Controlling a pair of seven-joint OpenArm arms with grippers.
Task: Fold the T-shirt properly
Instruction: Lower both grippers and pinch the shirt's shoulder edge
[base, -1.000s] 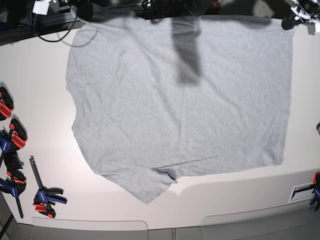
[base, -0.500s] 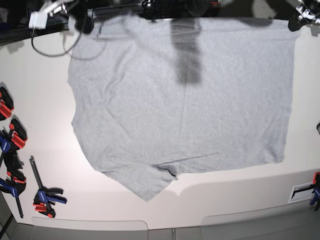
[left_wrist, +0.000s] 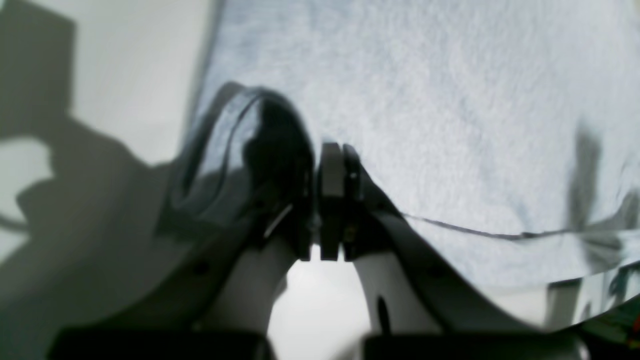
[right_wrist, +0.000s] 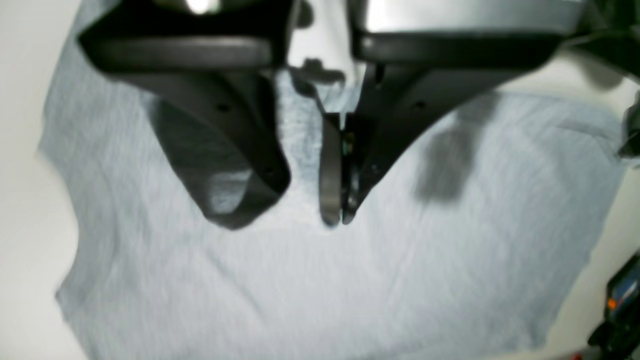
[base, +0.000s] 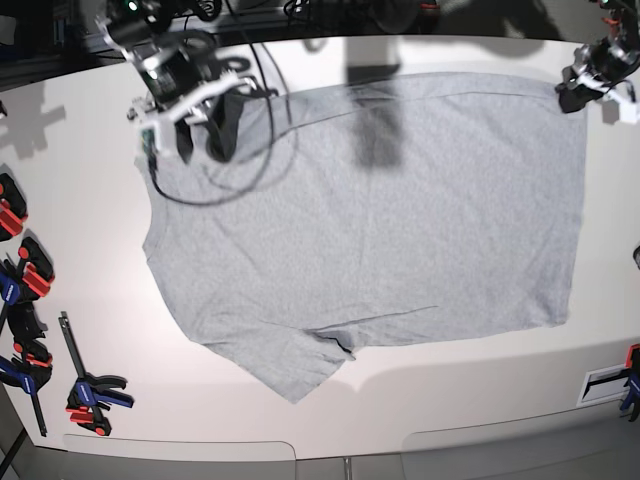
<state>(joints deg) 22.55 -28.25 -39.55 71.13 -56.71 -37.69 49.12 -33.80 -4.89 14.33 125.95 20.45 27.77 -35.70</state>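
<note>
The T-shirt (base: 370, 215) lies across the white table (base: 80, 250) with its far edge lifted and being folded toward the near side, plain grey side up, with one short sleeve (base: 285, 365) pointing toward the near edge and a few shallow creases running across the cloth. In the base view the right gripper (base: 165, 135) sits at the shirt's far corner on that view's left, its black cable (base: 250, 130) looping over the fabric. Its wrist camera shows the fingers (right_wrist: 330, 170) pressed together with a fold of grey cloth pinched up between them, the rest of the shirt (right_wrist: 325, 280) spreading out below. The left gripper (base: 578, 88) is at the opposite far corner, on the base view's right. Its wrist view is blurred, yet the two dark pads (left_wrist: 332, 200) meet with no gap, clamped at the edge of the cloth (left_wrist: 450, 125), where a dark hem line runs off to the side. Several red, blue and black clamps (base: 90, 392) lie on the table well apart from the shirt
</note>
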